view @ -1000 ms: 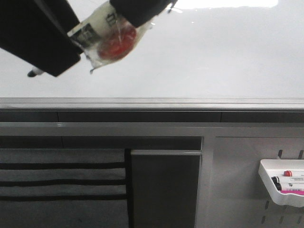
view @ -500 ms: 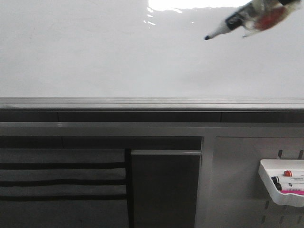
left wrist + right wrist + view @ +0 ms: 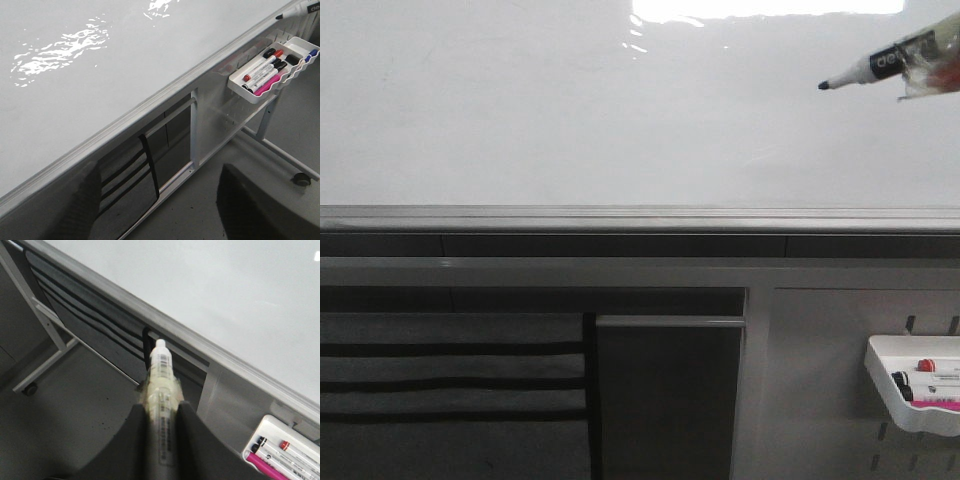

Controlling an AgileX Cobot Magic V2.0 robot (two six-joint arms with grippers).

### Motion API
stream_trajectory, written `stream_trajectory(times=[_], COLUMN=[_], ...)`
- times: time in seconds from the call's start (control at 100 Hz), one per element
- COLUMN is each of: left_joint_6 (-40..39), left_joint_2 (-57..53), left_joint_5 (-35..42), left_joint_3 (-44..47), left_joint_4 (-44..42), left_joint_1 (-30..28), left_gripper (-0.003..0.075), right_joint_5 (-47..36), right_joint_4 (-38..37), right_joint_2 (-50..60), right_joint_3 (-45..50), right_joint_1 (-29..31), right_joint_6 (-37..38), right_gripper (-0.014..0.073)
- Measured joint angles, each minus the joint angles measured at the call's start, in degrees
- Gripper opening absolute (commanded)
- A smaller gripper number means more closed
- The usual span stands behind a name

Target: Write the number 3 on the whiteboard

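The whiteboard (image 3: 570, 110) fills the upper front view, glossy and bare; no number 3 shows on it. My right gripper (image 3: 162, 412) is shut on a white marker (image 3: 161, 371) wrapped in clear tape. In the front view the marker (image 3: 880, 65) comes in from the upper right edge, its black tip (image 3: 823, 86) pointing left in front of the board; I cannot tell if it touches. My left gripper (image 3: 160, 172) is open and empty, out in front of the board's lower rail (image 3: 150, 102). The marker's tip (image 3: 280, 16) also shows in the left wrist view.
A grey metal rail (image 3: 640, 218) runs under the board. On the grey pegboard panel (image 3: 820, 400) at lower right hangs a white tray (image 3: 910, 395) with several markers; it also shows in the left wrist view (image 3: 270, 70) and the right wrist view (image 3: 280, 455). Stand legs with casters (image 3: 300, 179) are on the floor.
The right arm with the marker has swept from the upper left of the front view to the upper right edge; the tip is now a little further right and lower than half a second ago.
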State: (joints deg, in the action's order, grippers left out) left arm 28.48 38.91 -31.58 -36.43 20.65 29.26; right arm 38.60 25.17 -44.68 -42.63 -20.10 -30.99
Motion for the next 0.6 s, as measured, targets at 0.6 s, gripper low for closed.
stream_trajectory(times=[0.6], left_joint_6=[0.0], left_joint_2=[0.0], left_joint_5=[0.3], left_joint_3=[0.2], left_joint_4=[0.1], left_joint_1=[0.0], left_gripper=[0.0459], right_joint_5=[8.8], right_joint_4=[1.4], right_joint_2=[-31.7], right_joint_3=[-30.9], right_joint_1=[-1.9], right_joint_6=[1.2], right_gripper=[0.0008])
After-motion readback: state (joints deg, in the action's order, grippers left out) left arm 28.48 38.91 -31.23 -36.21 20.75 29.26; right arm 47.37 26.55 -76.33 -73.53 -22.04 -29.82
